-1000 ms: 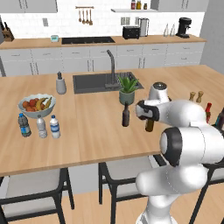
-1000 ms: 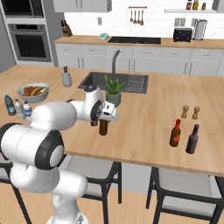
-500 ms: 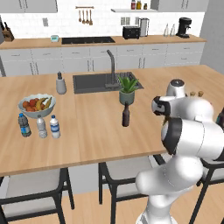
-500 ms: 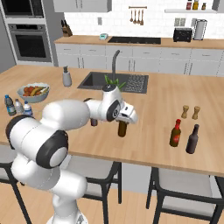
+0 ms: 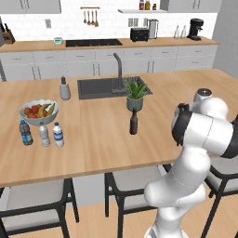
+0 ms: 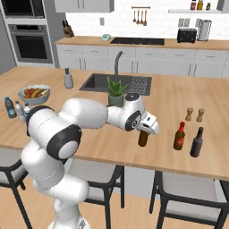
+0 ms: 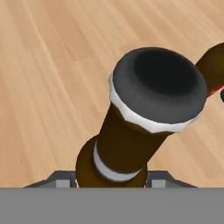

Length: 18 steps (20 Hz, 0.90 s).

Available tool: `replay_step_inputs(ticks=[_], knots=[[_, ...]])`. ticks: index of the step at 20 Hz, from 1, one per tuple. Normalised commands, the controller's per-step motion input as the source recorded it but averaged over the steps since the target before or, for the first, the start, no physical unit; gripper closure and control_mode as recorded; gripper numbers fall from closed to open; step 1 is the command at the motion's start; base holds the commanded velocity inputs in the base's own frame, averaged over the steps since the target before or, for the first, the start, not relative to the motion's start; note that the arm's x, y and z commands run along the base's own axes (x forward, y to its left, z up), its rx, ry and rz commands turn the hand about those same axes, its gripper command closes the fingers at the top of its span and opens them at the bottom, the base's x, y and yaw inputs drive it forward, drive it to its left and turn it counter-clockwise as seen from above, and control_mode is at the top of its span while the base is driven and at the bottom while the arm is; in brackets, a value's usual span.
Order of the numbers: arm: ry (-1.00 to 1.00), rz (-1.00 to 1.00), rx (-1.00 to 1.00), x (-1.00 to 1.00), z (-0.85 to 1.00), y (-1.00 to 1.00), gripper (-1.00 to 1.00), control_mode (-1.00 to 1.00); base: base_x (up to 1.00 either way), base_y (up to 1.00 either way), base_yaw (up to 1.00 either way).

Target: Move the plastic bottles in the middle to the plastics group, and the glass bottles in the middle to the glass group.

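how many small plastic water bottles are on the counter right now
3, in a row near the counter's left end in front of the fruit bowl: a dark-labelled bottle, a pale bottle and a blue-labelled bottle. None seems hidden, though the arm blocks part of the counter.

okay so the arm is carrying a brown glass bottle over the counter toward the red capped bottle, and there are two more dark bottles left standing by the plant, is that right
Not quite: one dark bottle stands by the plant, not two, as the left base view shows. The rest holds: the end effector carries a brown glass bottle over the counter toward the red-capped bottle.
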Motion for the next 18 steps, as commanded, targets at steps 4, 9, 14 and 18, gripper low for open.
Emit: replay_step_inputs(ticks=[4, 9, 14, 18], knots=[[0.0, -0.07, -0.01, 0.0, 0.0, -0.63, 1.0, -1.0, 0.0, 0.0, 0.0], [0.0, -0.06, -0.06, 0.0, 0.0, -0.54, 1.0, -1.0, 0.0, 0.0, 0.0], [0.0, -0.06, -0.05, 0.0, 0.0, -0.46, 1.0, -1.0, 0.0, 0.0, 0.0], [0.0, -0.02, -0.02, 0.0, -0.08, -0.15, 1.0, -1.0, 0.0, 0.0, 0.0]])
